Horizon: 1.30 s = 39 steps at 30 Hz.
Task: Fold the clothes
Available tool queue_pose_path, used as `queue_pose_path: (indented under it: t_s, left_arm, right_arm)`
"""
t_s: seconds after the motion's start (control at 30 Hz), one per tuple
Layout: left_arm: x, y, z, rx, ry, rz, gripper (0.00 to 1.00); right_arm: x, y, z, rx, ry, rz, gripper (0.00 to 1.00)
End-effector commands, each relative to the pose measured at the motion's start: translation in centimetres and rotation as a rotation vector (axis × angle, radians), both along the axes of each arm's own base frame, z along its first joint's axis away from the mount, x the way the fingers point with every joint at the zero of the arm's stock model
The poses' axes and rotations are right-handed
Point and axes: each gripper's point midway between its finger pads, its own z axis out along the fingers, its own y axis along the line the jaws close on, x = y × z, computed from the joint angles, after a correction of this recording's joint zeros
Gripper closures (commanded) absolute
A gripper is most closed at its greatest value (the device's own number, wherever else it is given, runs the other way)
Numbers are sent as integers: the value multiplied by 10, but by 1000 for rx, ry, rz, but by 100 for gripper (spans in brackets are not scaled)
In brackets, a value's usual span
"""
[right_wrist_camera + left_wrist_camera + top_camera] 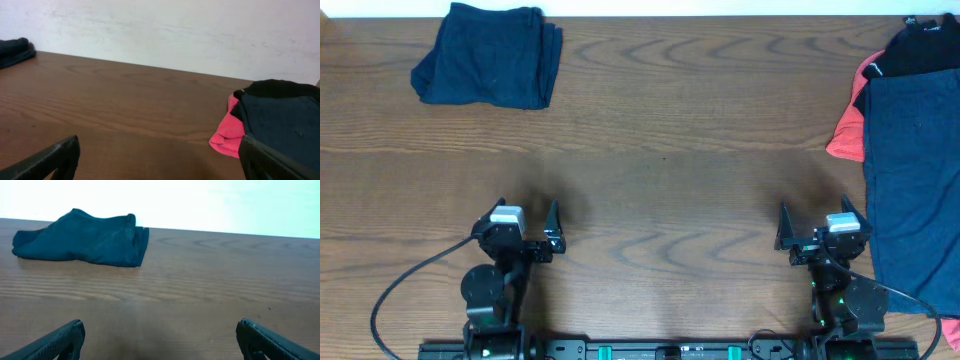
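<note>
Overhead, going from the left: the folded navy garment point(490, 55) lies at the far left corner of the table point(660, 150), a compact bundle well apart from everything else, and by the look of it finished. Nearer the base, the left gripper point(528, 208) hovers low over bare wood with its fingers spread wide and nothing between them. The left wrist view confirms this, with both fingertips at the edges of the picture and only wood grain in the gap. The middle of the table is bare, which makes it the natural place for the next fold. Further right, the right gripper point(815, 210) stands the same way, wide and empty, just beside the unfolded pile. In that pile a large navy garment point(915, 170) lies spread on top, running off the right edge of the picture. A coral-red garment point(847, 135) pokes out from under its left side, and a black garment point(920, 45) is bunched at the far end. The step in hand seems to be fetching the next piece, most likely the navy one, since it is uppermost and nearest the right arm. To do it well, pinch only the top layer near its left hem — too deep a bite would probably catch the coral-red cloth beneath and drag both along. Draw it leftward onto the open wood and let it settle flat. Only then bring the left gripper to the opposite corner — limp fabric folds cleanly only when both corners rise together.
</note>
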Motion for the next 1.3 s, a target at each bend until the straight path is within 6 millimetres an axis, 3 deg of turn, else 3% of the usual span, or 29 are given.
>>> queue_pose_path:
  t_s: [0.0, 0.2, 0.4, 0.57, 0.83, 1.27]
  left_arm:
    - [-3, 2, 7, 14, -37, 11, 2]
    - [-9, 3, -1, 35, -13, 15, 2]
    - [-9, 5, 6, 33, -43, 27, 2]
    - [-9, 31, 5, -54, -32, 191, 2]
    - [-11, 45, 2, -47, -20, 275, 2]
    - [-11, 45, 1, -47, -18, 274, 2]
  right_arm:
    - [0, -1, 0, -12, -2, -3, 1]
    - [0, -1, 0, -12, -2, -3, 1]
    - [0, -1, 0, -12, -2, -3, 1]
    - [0, -1, 0, -12, -2, -3, 1]
    - [0, -1, 0, -12, -2, -3, 1]
    - [0, -1, 0, -12, -2, -3, 1]
